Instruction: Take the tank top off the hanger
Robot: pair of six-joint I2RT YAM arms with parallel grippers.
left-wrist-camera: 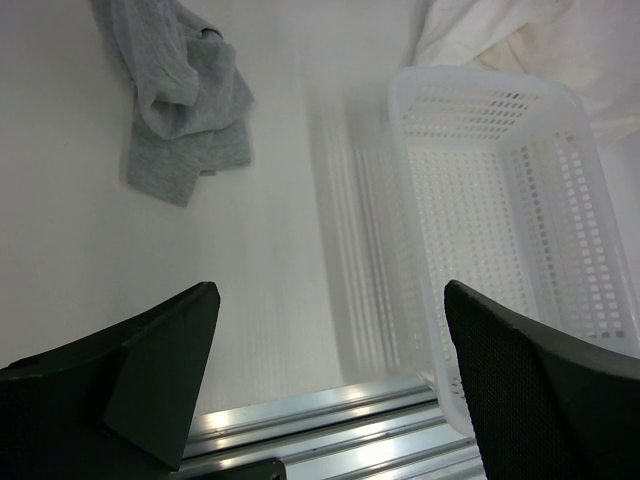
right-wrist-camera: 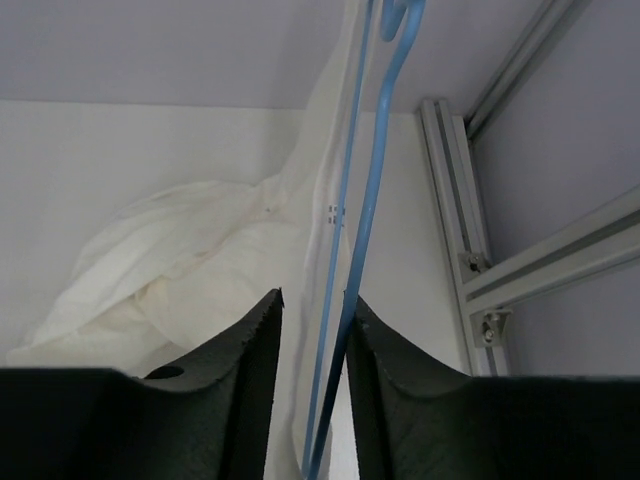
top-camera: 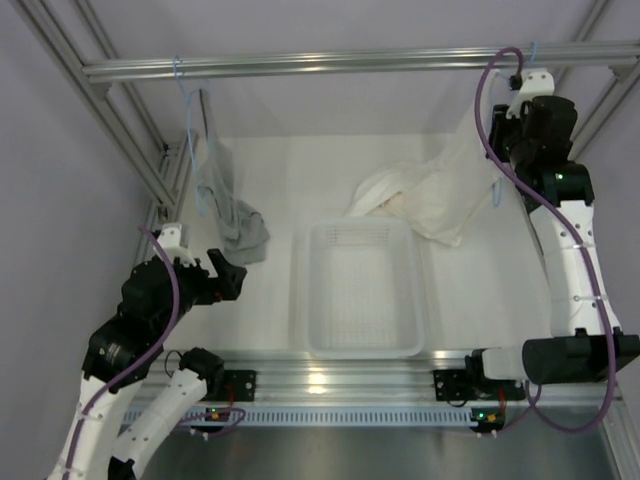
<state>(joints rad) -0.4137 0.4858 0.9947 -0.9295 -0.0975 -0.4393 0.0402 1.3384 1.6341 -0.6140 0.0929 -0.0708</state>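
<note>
Over the table's near left corner hangs the left gripper (left-wrist-camera: 330, 300), jaws spread wide and holding nothing, well apart from the task's garment. Beyond it the white perforated plastic basket (left-wrist-camera: 470, 85) sits at the middle of the near edge. A small grey crumpled garment (left-wrist-camera: 180, 120) trails down to the table by the left edge.

The large white thin-fabric tank top (top-camera: 430, 200) lies heaped just behind the basket's far right corner. From there it stretches up and right toward the thin blue wire hanger (right-wrist-camera: 375, 180) hooked on the far aluminium rail (top-camera: 350, 65).

The right gripper (right-wrist-camera: 312, 300) is much the nearer, raised at the far right corner. Its jaws stand narrowly apart either side of the hanger wire and a white strap, both running near-vertical between them. I cannot tell whether they pinch yet. The garment's bulk lies down-left, so I judge the strap must slide that way.
</note>
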